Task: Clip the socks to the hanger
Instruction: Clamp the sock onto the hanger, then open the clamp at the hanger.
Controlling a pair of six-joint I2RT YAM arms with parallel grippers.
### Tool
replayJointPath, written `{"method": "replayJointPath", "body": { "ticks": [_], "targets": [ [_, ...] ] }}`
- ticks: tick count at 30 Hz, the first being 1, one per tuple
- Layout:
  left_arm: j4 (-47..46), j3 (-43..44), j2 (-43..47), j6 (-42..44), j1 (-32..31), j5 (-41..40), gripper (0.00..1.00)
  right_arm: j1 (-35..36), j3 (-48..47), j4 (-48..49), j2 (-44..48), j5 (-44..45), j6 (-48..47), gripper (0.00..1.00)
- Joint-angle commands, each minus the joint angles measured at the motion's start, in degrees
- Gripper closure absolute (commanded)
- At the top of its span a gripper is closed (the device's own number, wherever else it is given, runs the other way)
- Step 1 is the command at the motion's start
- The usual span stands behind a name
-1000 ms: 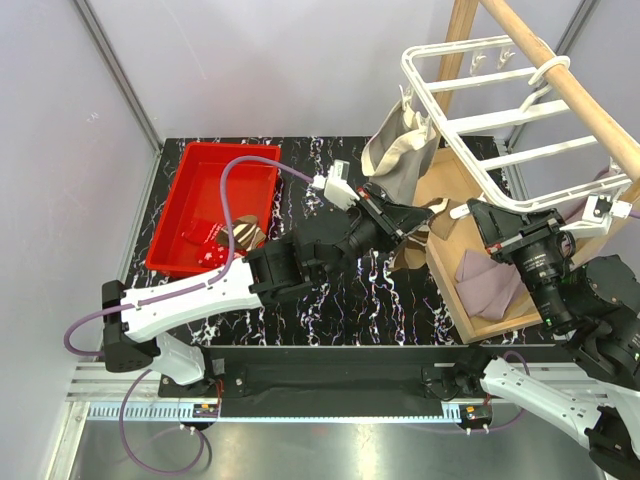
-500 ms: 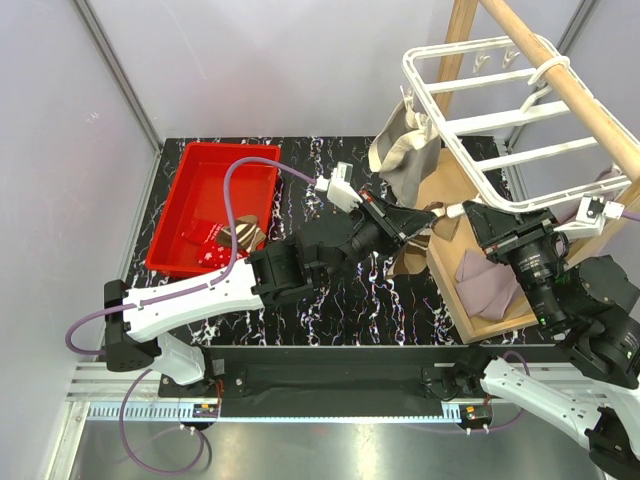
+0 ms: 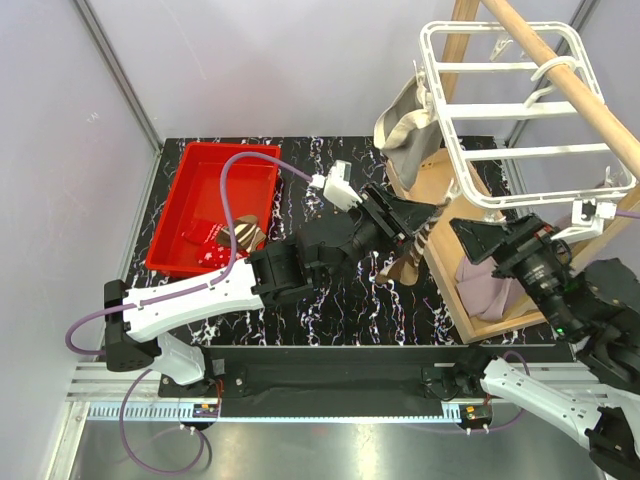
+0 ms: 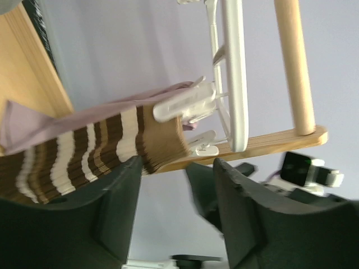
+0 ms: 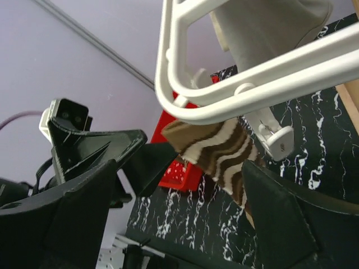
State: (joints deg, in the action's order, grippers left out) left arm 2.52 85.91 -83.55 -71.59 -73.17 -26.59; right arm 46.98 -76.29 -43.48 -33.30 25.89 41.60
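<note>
The white hanger point(image 3: 500, 110) hangs by its hook from the wooden pole. A brown-and-cream striped sock point(image 3: 408, 255) dangles from a clip at the hanger's near-left corner. The left wrist view shows that clip point(image 4: 185, 103) pinching the striped sock point(image 4: 112, 140). A beige-grey sock point(image 3: 405, 135) hangs from the far-left corner. My left gripper point(image 3: 415, 215) is half open, with the striped sock loose between its fingers point(image 4: 252, 213). My right gripper point(image 3: 475, 235) is open wide below the hanger point(image 5: 241, 89), and the striped sock point(image 5: 219, 148) hangs free in front of its jaws.
A red tub point(image 3: 215, 205) at the left holds a red speckled sock point(image 3: 205, 240) and another striped sock point(image 3: 245, 232). A mauve sock point(image 3: 490, 285) lies on the wooden base point(image 3: 450, 290) at the right. The wooden pole point(image 3: 560, 70) slants across the top right.
Both grippers have opened and let go. The hanger has swung back to the right, and the striped sock now hangs from its clip.
</note>
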Motion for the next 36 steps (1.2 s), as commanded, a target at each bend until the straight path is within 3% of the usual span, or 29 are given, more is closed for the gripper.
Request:
{"method": "replayJointPath", "body": {
  "ticks": [1, 3, 7, 10, 14, 18, 20, 24, 29, 36],
  "targets": [
    [-2.34, 0.5, 0.49, 8.65, 0.04, -2.68, 0.4, 0.22, -6.05, -5.28, -0.54, -5.21, -4.76, 0.0],
    [-7.17, -3.18, 1.54, 14.68, 0.04, -0.24, 0.35, 0.22, -9.83, -9.32, -1.06, -7.33, -6.27, 0.0],
    [-13.85, -10.29, 4.44, 22.27, 0.04, 3.46, 0.34, 0.22, -15.46, -15.74, -2.99, -16.19, -10.57, 0.0],
    [-24.21, -16.45, 6.73, 29.57, 0.04, 11.45, 0.33, 0.22, -18.54, -17.51, -3.35, -22.44, -13.65, 0.01],
    [-33.98, -16.23, 5.51, 38.09, -0.05, 22.52, 0.35, 0.22, -21.35, -18.56, -3.0, -20.98, -16.64, 0.05],
    [-28.83, -8.41, 0.15, 52.2, -0.31, 34.83, 0.43, 0.3, -22.5, -20.15, -3.61, -15.62, -19.01, 0.13],
    [-22.93, -5.33, -2.93, 57.59, -0.49, 33.72, 0.46, 0.22, -21.8, -19.8, -3.62, -15.26, -19.63, 0.18],
    [-23.0, -4.26, -5.57, 72.6, -0.49, 29.25, 0.45, 0.22, -20.13, -18.83, -3.53, -14.91, -20.51, 0.24],
    [-23.18, -3.12, -8.56, 79.15, 1.0, 25.79, 0.44, 0.22, -19.25, -18.65, -3.26, -14.46, -20.42, 0.27],
    [-23.0, 0.92, -12.6, 79.6, 3.9, 34.04, 0.41, 0.3, -18.19, -17.51, -2.47, -13.76, -19.99, 0.28]
  ]
}}
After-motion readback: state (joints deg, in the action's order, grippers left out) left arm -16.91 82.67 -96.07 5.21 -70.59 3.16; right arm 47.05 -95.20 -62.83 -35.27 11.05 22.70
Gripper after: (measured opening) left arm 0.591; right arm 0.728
